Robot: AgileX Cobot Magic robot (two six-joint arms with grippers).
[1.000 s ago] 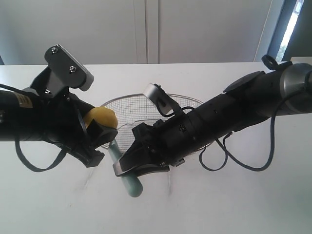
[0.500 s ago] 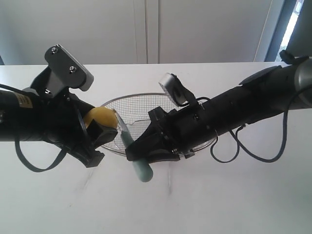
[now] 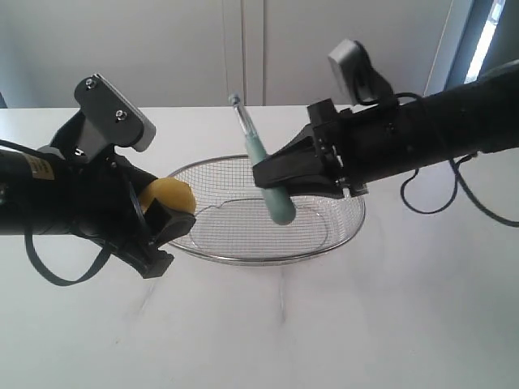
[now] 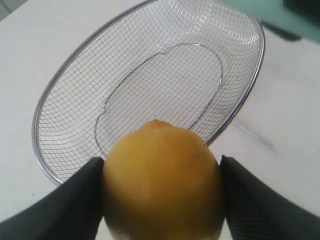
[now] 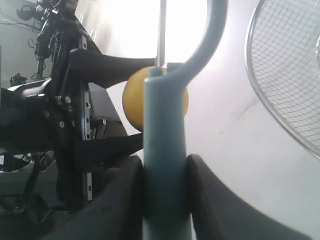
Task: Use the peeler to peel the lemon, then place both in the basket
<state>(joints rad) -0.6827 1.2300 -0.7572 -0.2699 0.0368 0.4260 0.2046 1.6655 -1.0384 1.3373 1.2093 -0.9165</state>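
Lemon [image 3: 168, 195], round and yellow, sits clamped in my left pincer [image 4: 161, 200]; my right pincer [image 5: 165, 200] grips the teal-handled peeler [image 3: 272, 182] near the silver wire-mesh basket [image 3: 268, 259].

Item count: five objects, four kinds.
One lemon [image 3: 170, 194], one peeler [image 3: 261, 156], one basket [image 3: 268, 258], two grippers: left gripper [image 3: 165, 209] at 9 o'clock, right gripper [image 3: 274, 175] at 12 o'clock of the basket.
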